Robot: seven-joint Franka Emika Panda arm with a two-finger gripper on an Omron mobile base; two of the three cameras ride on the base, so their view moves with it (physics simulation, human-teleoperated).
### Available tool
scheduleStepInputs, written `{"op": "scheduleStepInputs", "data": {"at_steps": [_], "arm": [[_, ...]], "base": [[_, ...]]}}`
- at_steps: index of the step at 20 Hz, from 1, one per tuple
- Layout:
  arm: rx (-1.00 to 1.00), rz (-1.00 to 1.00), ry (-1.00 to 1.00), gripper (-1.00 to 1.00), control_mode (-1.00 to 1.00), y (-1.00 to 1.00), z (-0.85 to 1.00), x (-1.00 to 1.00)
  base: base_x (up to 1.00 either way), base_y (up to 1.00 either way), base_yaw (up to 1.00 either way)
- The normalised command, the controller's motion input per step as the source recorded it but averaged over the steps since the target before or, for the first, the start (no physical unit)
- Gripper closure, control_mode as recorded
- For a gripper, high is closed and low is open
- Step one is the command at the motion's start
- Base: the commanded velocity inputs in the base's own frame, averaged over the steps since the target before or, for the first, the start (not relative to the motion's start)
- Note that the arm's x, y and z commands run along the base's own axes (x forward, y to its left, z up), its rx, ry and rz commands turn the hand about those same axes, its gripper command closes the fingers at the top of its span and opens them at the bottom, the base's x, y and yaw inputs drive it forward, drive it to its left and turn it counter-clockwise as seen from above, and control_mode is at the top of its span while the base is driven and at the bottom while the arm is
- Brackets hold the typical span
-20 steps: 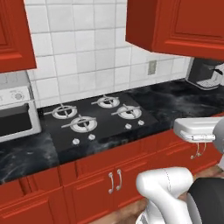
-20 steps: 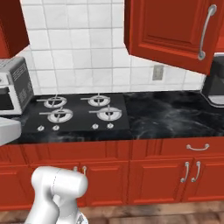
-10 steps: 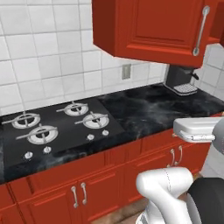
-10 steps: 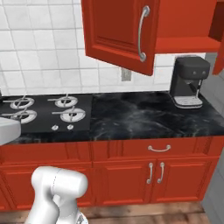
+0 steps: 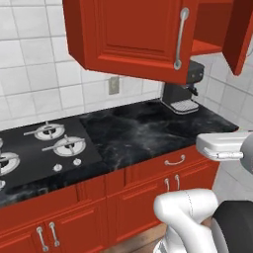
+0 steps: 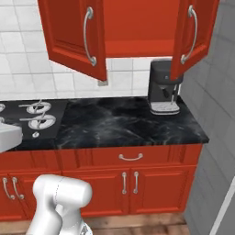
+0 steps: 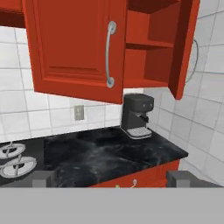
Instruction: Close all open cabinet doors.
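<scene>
Your pincer (image 7: 109, 179) stands wide and empty, well short of the table (image 6: 133, 126). The base has rolled right, bringing the wall cabinet into view: its left door (image 6: 73, 34) and right door (image 6: 193, 34) both hang open above the coffee machine (image 6: 163, 87). Close them next.

1. The white arm (image 5: 185, 212) rises from the lower right of the left base view, at about 5 o'clock, with a dark joint beside it at the corner.
2. A flat white link (image 5: 222, 146) reaches in from the edge at 3 o'clock there.
3. In the right base view the arm's rounded white segment sits at 7 o'clock.
4. In the hand view the gripper (image 7: 111, 179) points level, its two dark fingertips (image 7: 43, 178) far apart at 6 o'clock, jaws spread wide and holding nothing.
</scene>
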Motion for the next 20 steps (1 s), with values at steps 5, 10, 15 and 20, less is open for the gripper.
{"op": "scheduleStepInputs", "data": {"at_steps": [5,10,15,20], "arm": [[0.00,0.00,0.00,-1.00,1.00,0.00,0.00,0.00],[0.00,0.00,0.00,-1.00,1.00,0.00,0.00,0.00],[0.00,0.00,0.00,-1.00,1.00,0.00,0.00,0.00],[0.00,0.00,0.00,-1.00,1.00,0.00,0.00,0.00]], "base": [[0.34,-0.46,0.02],[0.39,-0.39,0.06],[0.35,-0.49,0.14],[0.48,-0.42,0.19]]}}
